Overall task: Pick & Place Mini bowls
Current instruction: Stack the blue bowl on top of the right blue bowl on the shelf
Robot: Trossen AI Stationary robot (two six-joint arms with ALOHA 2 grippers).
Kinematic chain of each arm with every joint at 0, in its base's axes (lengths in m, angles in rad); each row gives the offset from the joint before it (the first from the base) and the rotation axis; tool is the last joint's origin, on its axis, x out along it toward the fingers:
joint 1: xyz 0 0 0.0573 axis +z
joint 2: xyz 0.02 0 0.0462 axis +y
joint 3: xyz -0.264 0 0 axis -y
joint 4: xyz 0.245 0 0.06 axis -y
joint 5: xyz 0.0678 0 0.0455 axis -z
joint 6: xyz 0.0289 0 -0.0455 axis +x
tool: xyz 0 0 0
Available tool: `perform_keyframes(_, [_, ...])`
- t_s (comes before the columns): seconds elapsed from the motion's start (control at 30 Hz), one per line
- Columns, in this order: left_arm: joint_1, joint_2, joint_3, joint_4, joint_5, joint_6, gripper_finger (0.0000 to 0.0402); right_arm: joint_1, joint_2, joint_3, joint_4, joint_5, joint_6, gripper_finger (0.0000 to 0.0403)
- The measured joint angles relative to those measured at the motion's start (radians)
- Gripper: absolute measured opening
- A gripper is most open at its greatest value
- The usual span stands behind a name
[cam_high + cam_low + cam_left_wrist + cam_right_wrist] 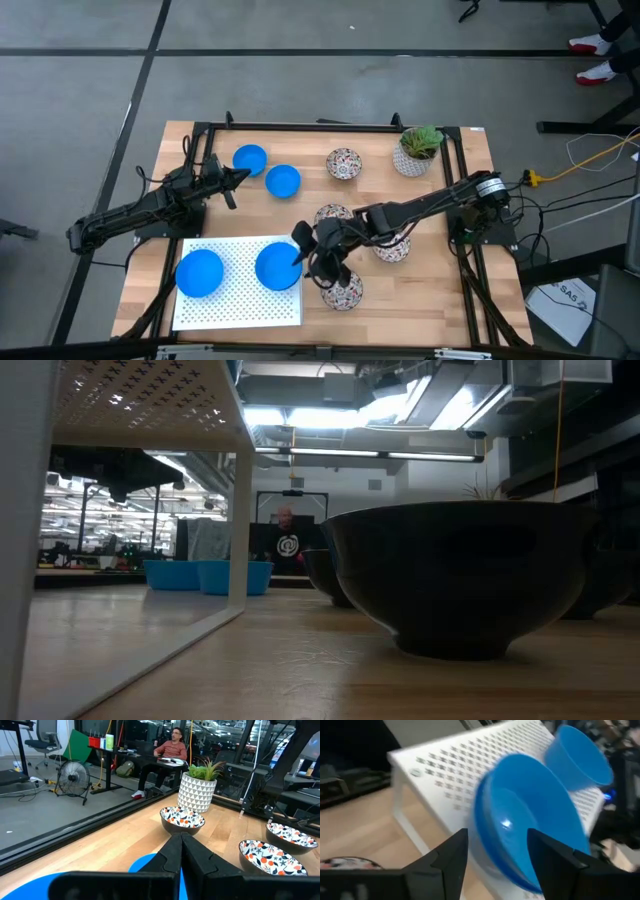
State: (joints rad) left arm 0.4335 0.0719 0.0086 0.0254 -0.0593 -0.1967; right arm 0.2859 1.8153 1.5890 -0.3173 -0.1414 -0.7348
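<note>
Two blue mini bowls stand on a white perforated rack. Two more blue bowls rest on the table toward its far left. Several floral bowls stand on the wood. My right gripper is open at the right side of the nearer rack bowl, a finger to either side of its rim. My left gripper is shut and hovers just left of the two far blue bowls. My right gripper comes slanting down from the table's right at the blue bowl's right rim, and the bowl sits on the rack. The picture is smeared there, so I cannot tell whether the fingers touch the rim.
A white pot with a green plant stands at the far right of the table. A fourth floral bowl lies under the right arm. In the low view a floral bowl looms close beside the rack's leg. A person sits beyond the table.
</note>
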Motion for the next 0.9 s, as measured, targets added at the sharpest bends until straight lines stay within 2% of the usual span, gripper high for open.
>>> perform_keyframes(0.1, [0.000, 0.000, 0.000, 0.000, 0.000, 0.000, 0.0002, -0.002, 0.000, 0.000, -0.004, -0.034, 0.005, 0.0200])
perform_keyframes(0.47, [0.000, 0.000, 0.000, 0.000, 0.000, -0.079, 0.0002, -0.003, 0.000, 0.000, 0.039, -0.033, 0.033, 0.0200])
perform_keyframes(0.5, [0.000, 0.000, 0.000, 0.000, 0.000, -0.079, 0.0002, -0.003, 0.000, 0.000, 0.038, -0.015, 0.037, 0.0200])
perform_keyframes(0.63, [0.000, 0.000, 0.000, 0.000, 0.000, -0.079, 0.0002, 0.000, -0.006, 0.000, -0.005, 0.171, 0.014, 0.0200])
perform_keyframes(0.7, [0.000, 0.000, 0.000, 0.000, 0.001, -0.082, 0.0002, 0.001, -0.021, 0.000, -0.014, 0.198, 0.001, 0.0200])
perform_keyframes(0.9, [0.000, 0.000, 0.002, 0.015, 0.057, -0.081, 0.0002, 0.003, -0.113, 0.000, -0.055, 0.122, 0.065, 0.0200])
